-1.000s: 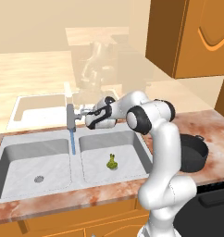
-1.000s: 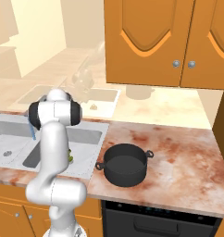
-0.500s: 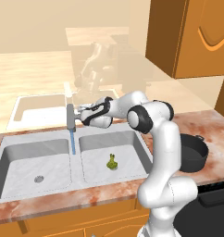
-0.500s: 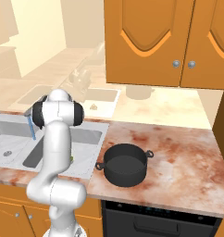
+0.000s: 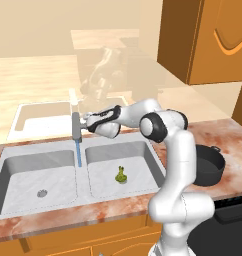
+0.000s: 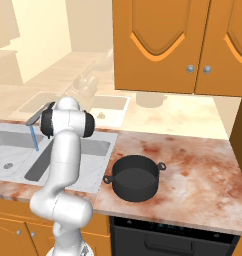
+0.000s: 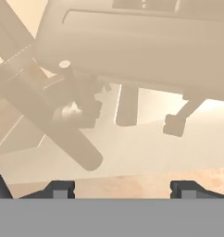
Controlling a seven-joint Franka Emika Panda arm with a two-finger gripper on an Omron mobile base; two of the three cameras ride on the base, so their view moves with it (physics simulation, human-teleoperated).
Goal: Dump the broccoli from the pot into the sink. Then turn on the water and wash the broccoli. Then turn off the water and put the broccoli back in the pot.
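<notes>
While water (image 5: 78, 152) runs beside the broccoli (image 5: 121, 174), spread jaws sit by the faucet (image 5: 76, 126); pot (image 6: 136, 177) well apart.

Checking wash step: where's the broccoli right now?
In the left base view the broccoli lies on the floor of the sink's right basin, right of the water, which falls at the divider.

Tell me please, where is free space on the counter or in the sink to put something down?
Free: the marble counter to the right of the pot, and the left basin of the sink, bare but for its drain. Crowded: the right basin, with the broccoli, and the faucet area, where the gripper hovers and water runs.
</notes>
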